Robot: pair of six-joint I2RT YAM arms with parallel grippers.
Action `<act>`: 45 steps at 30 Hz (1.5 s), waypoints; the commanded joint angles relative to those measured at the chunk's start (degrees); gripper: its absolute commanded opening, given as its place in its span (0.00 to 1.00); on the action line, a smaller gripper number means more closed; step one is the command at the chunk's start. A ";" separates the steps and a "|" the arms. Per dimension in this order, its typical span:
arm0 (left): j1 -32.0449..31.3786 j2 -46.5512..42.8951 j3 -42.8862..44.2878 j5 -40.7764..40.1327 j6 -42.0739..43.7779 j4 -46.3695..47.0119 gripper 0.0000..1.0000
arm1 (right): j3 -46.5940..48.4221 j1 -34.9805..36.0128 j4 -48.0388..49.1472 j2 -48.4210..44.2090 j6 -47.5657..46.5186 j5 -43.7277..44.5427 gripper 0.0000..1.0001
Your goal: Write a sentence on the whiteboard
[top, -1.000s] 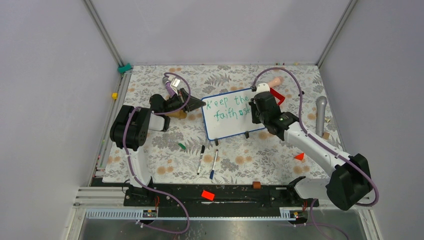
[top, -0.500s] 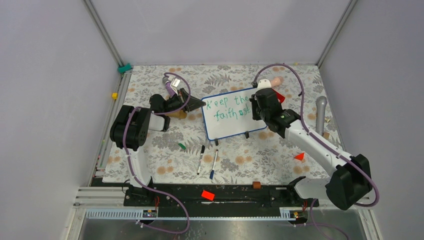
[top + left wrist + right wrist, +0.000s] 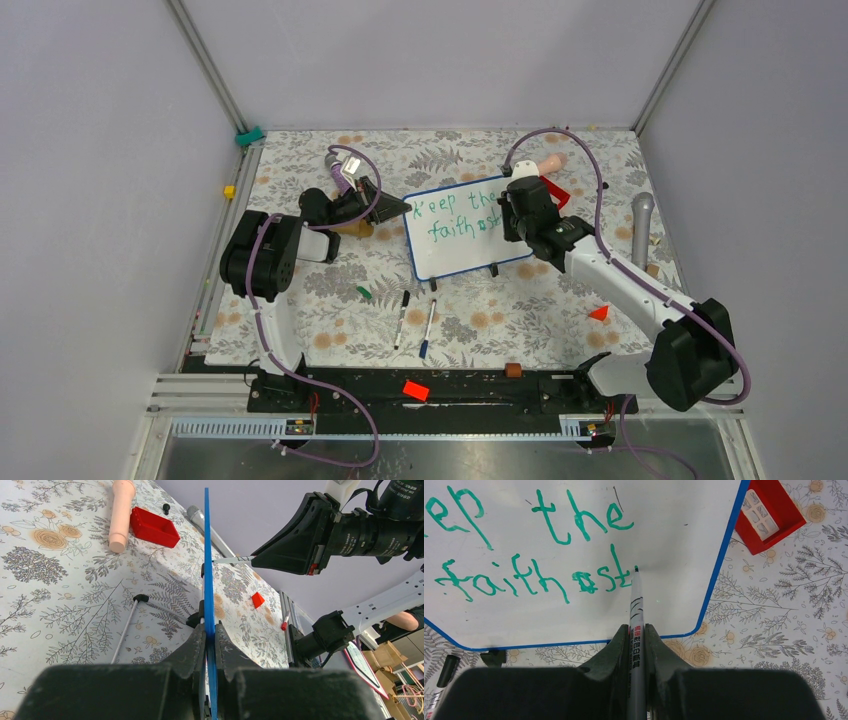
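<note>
The whiteboard stands tilted on the floral table, and my left gripper is shut on its left blue rim. The jaws of the left gripper pinch that rim edge-on. The sentence is in green and reads "Keep the" over "faith st". My right gripper is shut on a grey marker. The marker's tip touches the board just right of the "t". From above, the right gripper hides the end of the second line.
A red box and a peach cylinder lie behind the board. A grey microphone is at the right. Two loose markers and a green cap lie in front. A red wedge sits near the right arm.
The right gripper and its marker have shifted a little toward the back and left over the board's right end. The left gripper and the board have stayed still.
</note>
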 commanded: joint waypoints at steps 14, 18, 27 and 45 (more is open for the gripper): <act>-0.79 -1.21 -0.01 4.27 3.05 2.59 0.00 | -2.27 -0.58 0.64 -2.02 -0.18 -0.89 0.00; -0.85 -1.23 0.06 4.27 3.06 2.60 0.00 | -1.17 -0.57 0.70 -1.39 -0.20 -0.87 0.00; -0.84 -1.22 0.06 4.26 3.05 2.60 0.00 | 1.48 -0.68 0.68 -0.03 -0.17 -1.24 0.00; -0.85 -1.18 0.02 4.32 3.01 2.62 0.00 | 3.06 -2.16 0.19 -1.10 -0.38 -0.85 0.00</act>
